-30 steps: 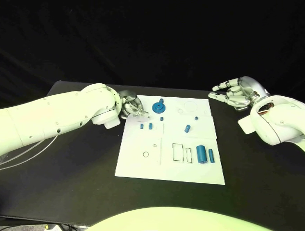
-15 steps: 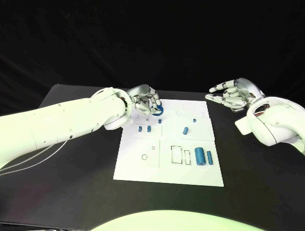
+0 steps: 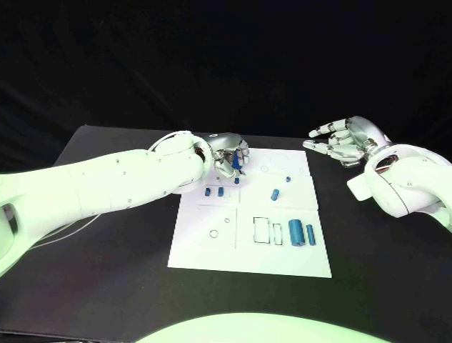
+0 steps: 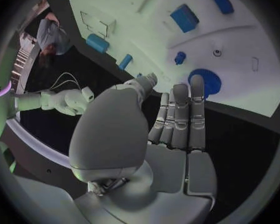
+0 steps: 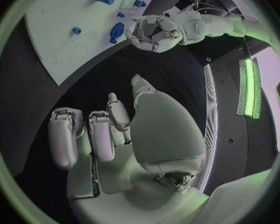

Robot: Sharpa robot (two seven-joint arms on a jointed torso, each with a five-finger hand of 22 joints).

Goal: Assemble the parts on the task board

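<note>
Left hand (image 3: pixel 229 158) over white task board (image 3: pixel 218 246), black table (image 3: pixel 102 250).

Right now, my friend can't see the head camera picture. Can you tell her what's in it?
The robot's left hand hovers at the far left corner of the white task board, over a round blue part. Small blue parts lie on the board, and the right hand hangs open, off its far right corner.

The task board (image 3: pixel 248 246) looked like a thin, smooth, matt white sheet. The blue parts (image 3: pixel 297 232) appeared to be matt plastic. The table (image 3: pixel 102 257) was matt black. Both hands, left (image 3: pixel 228 158) and right (image 3: pixel 342 143), had a silvery metallic sheen; the arms' shells (image 3: pixel 102 182) were glossy white plastic.
</note>
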